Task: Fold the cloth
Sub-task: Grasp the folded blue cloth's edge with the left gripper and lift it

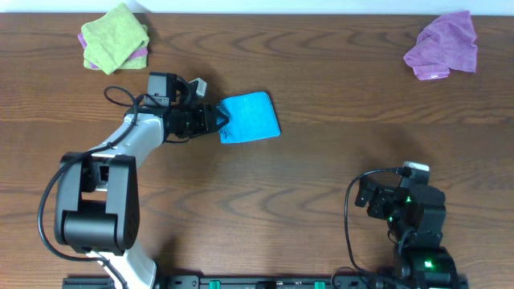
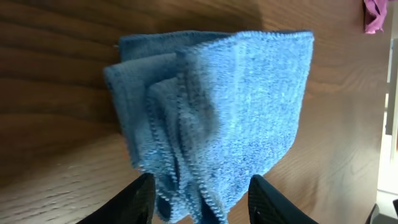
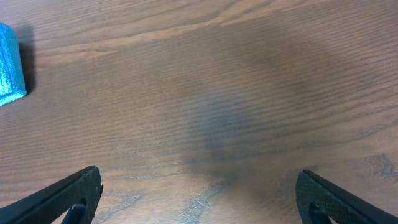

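Note:
The blue cloth (image 1: 250,116) lies folded on the wooden table, left of centre at the back. In the left wrist view the blue cloth (image 2: 236,106) shows several layered edges bunched on the side nearest the jaws. My left gripper (image 1: 215,120) is at the cloth's left edge. Its fingers (image 2: 199,205) are apart with the bunched edge between them, and bare wood shows beside the right finger. My right gripper (image 1: 374,197) rests near the front right, far from the cloth. Its fingers (image 3: 199,199) are wide open and empty. A corner of the cloth (image 3: 9,65) shows in the right wrist view.
A folded green cloth on a pink one (image 1: 115,36) sits at the back left. A crumpled purple cloth (image 1: 444,46) sits at the back right; a bit of it shows in the left wrist view (image 2: 373,15).

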Controlling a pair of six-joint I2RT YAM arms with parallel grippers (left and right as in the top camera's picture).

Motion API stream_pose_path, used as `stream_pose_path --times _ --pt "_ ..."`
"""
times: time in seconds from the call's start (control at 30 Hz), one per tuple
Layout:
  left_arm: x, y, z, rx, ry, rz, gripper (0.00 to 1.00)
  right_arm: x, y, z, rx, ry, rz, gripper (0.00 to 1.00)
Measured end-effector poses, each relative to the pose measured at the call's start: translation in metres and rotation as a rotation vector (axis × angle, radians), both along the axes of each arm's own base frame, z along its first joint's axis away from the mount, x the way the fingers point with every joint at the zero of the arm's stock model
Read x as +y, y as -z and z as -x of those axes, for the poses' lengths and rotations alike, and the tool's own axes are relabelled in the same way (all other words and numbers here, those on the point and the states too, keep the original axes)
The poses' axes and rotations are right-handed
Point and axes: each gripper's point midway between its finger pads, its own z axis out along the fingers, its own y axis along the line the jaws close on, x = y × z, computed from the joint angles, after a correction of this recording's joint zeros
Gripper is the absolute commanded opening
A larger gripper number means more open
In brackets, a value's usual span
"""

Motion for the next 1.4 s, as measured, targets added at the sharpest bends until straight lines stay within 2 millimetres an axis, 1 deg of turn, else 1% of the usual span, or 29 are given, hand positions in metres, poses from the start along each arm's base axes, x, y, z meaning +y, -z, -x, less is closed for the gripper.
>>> stream_pose_path --times 0.07,0.13,0.23,0.3,0.4,0.43,0.67,0.83,1.07,1.17,1.27,1.33,1.37,1.4 --pt "0.006 0.001 -0.001 0.006 -0.016 -0.007 0.5 0.0 0.0 0.0 0.0 0.0 0.0 0.99" --pt "0.015 0.002 -0.004 0.004 -0.035 -0.013 0.54 0.0 0.0 0.0 0.0 0.0 0.0 0.99" --pt "0.026 0.004 -0.004 0.004 -0.054 -0.019 0.73 0.0 0.0 0.0 0.0 0.0 0.0 0.99" --pt "0.03 0.008 -0.003 0.011 -0.068 -0.022 0.8 0.0 0.0 0.0 0.0 0.0 0.0 0.99" --pt "0.031 0.013 -0.001 -0.001 -0.071 -0.02 0.9 0.0 0.0 0.0 0.0 0.0 0.0 0.99" --pt "0.031 0.014 -0.001 -0.004 -0.072 -0.016 0.91 0.0 0.0 0.0 0.0 0.0 0.0 0.99" --pt "0.029 0.02 0.003 0.005 -0.091 0.003 0.94 0.0 0.0 0.0 0.0 0.0 0.0 0.99" --pt "0.022 0.019 -0.001 -0.003 -0.091 0.065 0.93 0.0 0.0 0.0 0.0 0.0 0.0 0.99" --pt "0.001 0.018 -0.005 0.022 -0.051 0.221 0.94 0.0 0.0 0.0 0.0 0.0 0.0 0.99" --pt "-0.006 0.017 -0.003 0.036 -0.035 0.244 0.95 0.0 0.0 0.0 0.0 0.0 0.0 0.99" --pt "-0.017 0.017 0.001 0.045 -0.008 0.254 0.95 0.0 0.0 0.0 0.0 0.0 0.0 0.99" --pt "-0.029 0.016 0.005 0.044 0.024 0.255 0.95 0.0 0.0 0.0 0.0 0.0 0.0 0.99" --pt "-0.033 0.016 0.006 0.044 0.033 0.253 0.91 0.0 0.0 0.0 0.0 0.0 0.0 0.99" --pt "-0.037 0.017 0.008 0.047 0.04 0.251 0.83 0.0 0.0 0.0 0.0 0.0 0.0 0.99"
